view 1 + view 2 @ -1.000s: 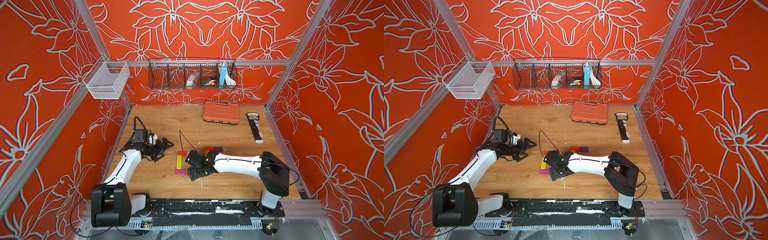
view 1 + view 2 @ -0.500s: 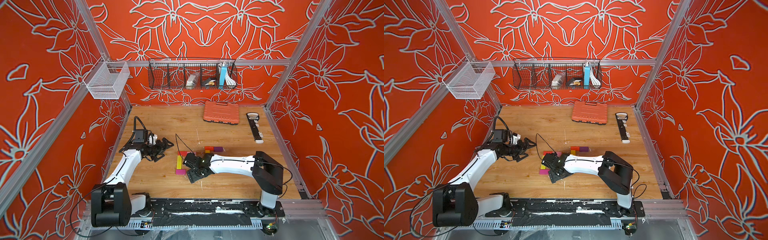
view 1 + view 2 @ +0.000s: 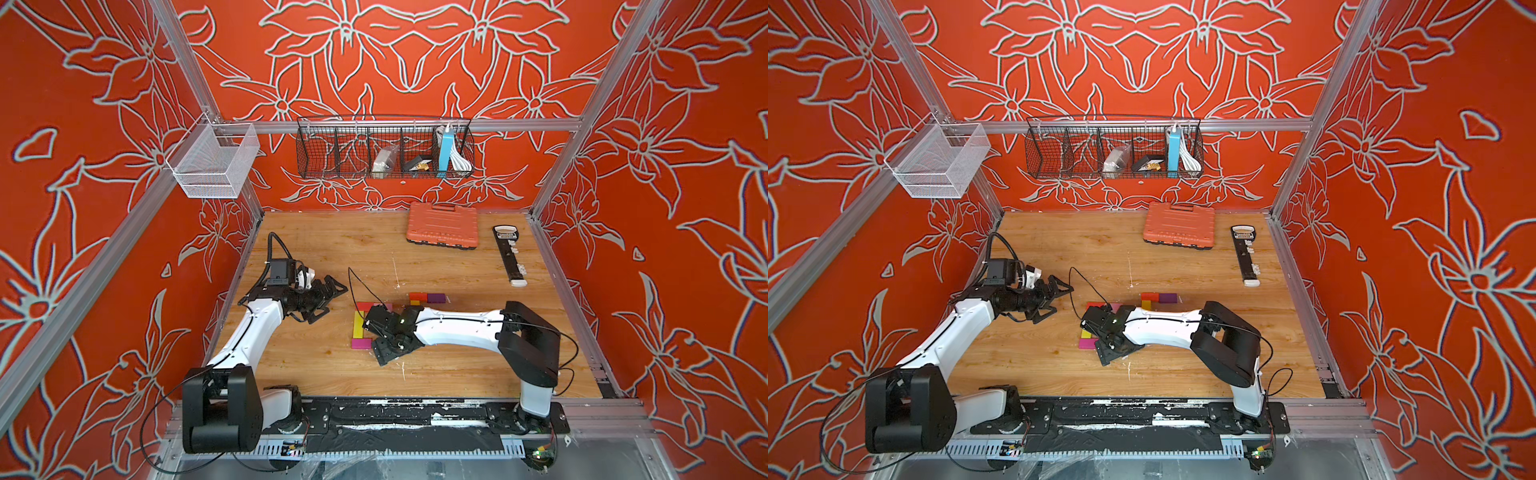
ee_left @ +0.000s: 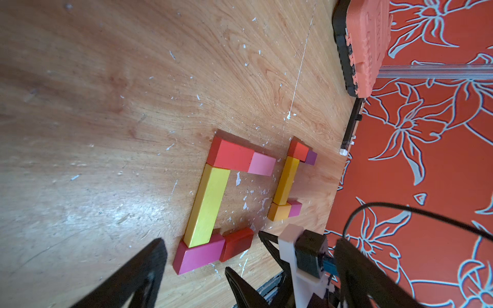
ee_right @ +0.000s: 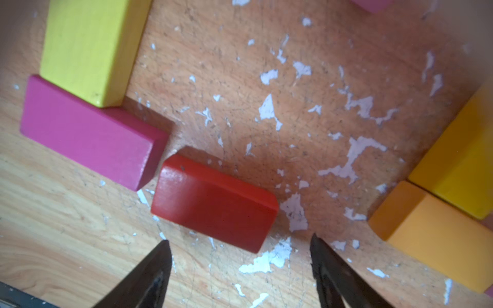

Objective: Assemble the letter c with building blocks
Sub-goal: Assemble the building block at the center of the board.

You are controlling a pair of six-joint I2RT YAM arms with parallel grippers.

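Red block [image 5: 213,205] lying flat just beside magenta block [image 5: 88,130], slightly skewed, thin gap seen. Right gripper [image 5: 238,241] spread open, empty, poised over red block's edge away from magenta block. Judged: red block to be squared and nudged flush against magenta block, yellow bar [image 5: 90,48] abutting magenta block left undisturbed. Left gripper [image 3: 328,301] wide open, empty, well apart from magenta block.

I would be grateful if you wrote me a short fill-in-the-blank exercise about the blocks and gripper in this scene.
1. The long bar abutting the magenta block is ___.
2. The short block nearest the right gripper is dark ___.
3. That gripper is ___, holding nothing.
Missing words: yellow, red, open.
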